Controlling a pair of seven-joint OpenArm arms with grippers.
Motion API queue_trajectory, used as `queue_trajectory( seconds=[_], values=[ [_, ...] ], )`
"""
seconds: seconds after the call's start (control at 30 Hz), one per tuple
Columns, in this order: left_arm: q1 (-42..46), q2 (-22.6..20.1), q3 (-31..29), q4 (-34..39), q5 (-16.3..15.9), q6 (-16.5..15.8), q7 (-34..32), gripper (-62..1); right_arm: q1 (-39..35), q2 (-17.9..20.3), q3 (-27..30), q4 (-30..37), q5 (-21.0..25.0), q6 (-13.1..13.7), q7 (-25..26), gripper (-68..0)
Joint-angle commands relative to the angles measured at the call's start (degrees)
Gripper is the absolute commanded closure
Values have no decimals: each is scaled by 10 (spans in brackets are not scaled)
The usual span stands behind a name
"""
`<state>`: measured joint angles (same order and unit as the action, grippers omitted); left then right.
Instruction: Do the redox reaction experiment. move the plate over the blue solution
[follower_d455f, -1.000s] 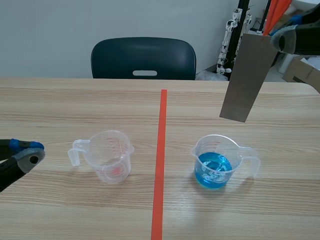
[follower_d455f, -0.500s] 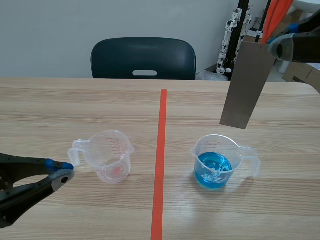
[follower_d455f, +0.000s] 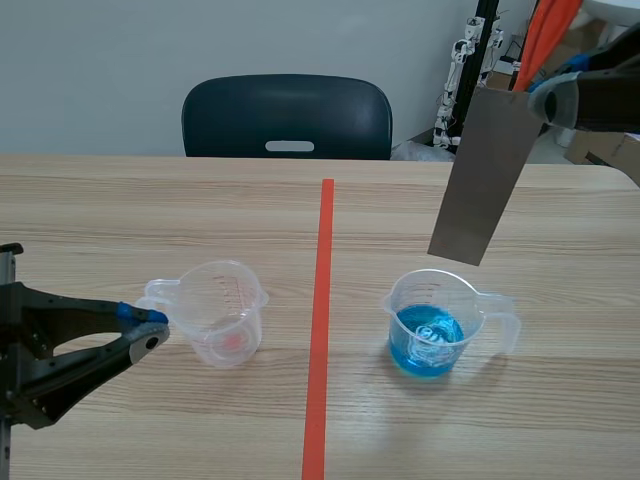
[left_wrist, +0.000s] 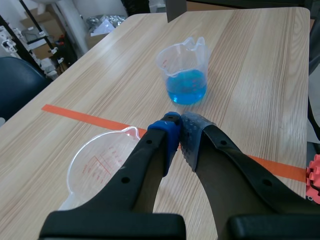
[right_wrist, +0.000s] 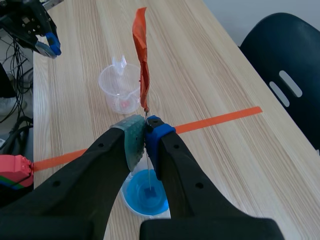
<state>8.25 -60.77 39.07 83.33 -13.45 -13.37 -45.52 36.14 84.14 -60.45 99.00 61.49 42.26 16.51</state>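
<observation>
The right pincer (follower_d455f: 545, 95) is raised at the far right of the light wooden desk (follower_d455f: 120, 210), its two pads pressed onto the top corner of a flat grey metal plate (follower_d455f: 480, 175). The plate hangs tilted, its lower end slanting toward the middle of the desk. That lower edge is in the air just above the far rim of the clear plastic beaker holding blue liquid (follower_d455f: 432, 325); it is not in the liquid. In the right wrist view the same pincer (right_wrist: 145, 127) has its pads closed together, with that beaker (right_wrist: 147, 195) directly under them.

The left pincer (follower_d455f: 150, 325) is low over the near left of the desk, its fingers pressed together with nothing between them; the left wrist view shows the pads (left_wrist: 192, 135) meeting. Its tip is just beside the handle of a clear plastic beaker with red markings (follower_d455f: 222, 310); I cannot tell whether it touches.

An orange-red tape line (follower_d455f: 320, 330) runs between the two beakers. A dark blue chair (follower_d455f: 287, 115) stands behind the desk.
</observation>
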Motion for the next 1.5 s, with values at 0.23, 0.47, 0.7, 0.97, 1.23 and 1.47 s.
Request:
queue_trajectory(
  seconds=[0.23, 0.47, 0.7, 0.97, 1.23, 1.47],
  values=[
    [-20, 22, -4, 9, 0, -1, -9, -25, 7, 3, 8, 2, 37, 5, 1, -19],
    [-49, 50, 9, 9, 24, -2, 25, -25, 7, 3, 8, 2, 49, 5, -8, -19],
    [-99, 77, 30, 9, 23, -26, 75, -25, 7, 3, 8, 2, 49, 5, -10, -19],
    [-123, 90, 28, 51, 22, -44, 122, -25, 7, 3, 8, 2, 49, 5, -14, -19],
    [-156, 151, 28, 69, 42, -60, 200, -25, 7, 3, 8, 2, 47, 5, -16, -19],
    [-162, 187, 28, 66, 56, -70, 229, -25, 7, 3, 8, 2, 47, 5, -16, -19]
  ],
)
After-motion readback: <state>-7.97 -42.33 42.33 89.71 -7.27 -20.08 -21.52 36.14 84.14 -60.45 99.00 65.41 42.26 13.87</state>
